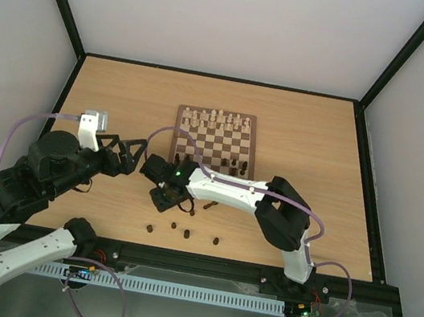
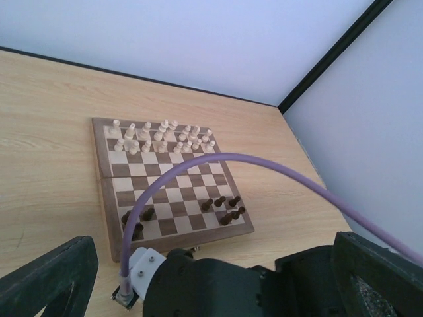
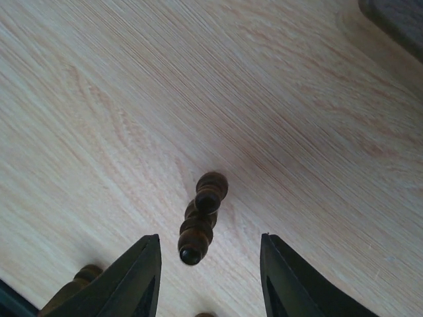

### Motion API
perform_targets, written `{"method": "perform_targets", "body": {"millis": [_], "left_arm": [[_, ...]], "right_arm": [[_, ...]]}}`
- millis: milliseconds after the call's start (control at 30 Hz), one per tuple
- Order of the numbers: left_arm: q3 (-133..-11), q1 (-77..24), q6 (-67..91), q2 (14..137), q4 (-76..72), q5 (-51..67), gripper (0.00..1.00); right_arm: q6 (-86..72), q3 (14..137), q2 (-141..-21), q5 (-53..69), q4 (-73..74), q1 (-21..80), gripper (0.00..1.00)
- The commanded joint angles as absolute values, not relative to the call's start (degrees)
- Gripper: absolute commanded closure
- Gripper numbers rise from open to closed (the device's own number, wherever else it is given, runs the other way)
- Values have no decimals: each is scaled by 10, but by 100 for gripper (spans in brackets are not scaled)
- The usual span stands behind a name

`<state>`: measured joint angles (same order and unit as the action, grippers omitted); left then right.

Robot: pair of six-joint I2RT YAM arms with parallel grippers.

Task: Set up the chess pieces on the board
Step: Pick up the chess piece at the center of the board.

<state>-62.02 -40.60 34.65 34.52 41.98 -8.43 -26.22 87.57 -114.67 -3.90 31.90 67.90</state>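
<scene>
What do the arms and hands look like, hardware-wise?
Left arm and right arm: white links, black joint housings, a lilac cable along each. Left hand and right hand: black, two wedge-shaped fingers. Green light on the right wrist.

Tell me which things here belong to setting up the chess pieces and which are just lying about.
Job: dark chess pieces, some loose on the table; board; cream-white pieces, lined up on the far rows.
Lying about: purple cable.

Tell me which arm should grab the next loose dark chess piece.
Right. The right end effector is open around a dark chess piece on the table. The left end effector, open and empty, sits left of the board, away from the loose pieces.
</scene>
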Motion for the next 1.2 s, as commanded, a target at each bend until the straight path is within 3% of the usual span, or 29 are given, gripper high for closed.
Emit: {"method": "perform_targets", "body": {"millis": [0,67,467,1167], "left_arm": [[-637,-406,330,344,433,-89,0],[-637,-406,328,343,433,-89,1],[-631,-406,328,345,432,-94,0],[-598,-406,341,390,428,-93,1]], "right_arm": [[-270,904,-1175,-56,374,682,61],[-272,904,-1180,-57,380,683,68],[-275,896,-1156,-73,399,685,86],[-270,791,-974,-105,392,616,90]]}}
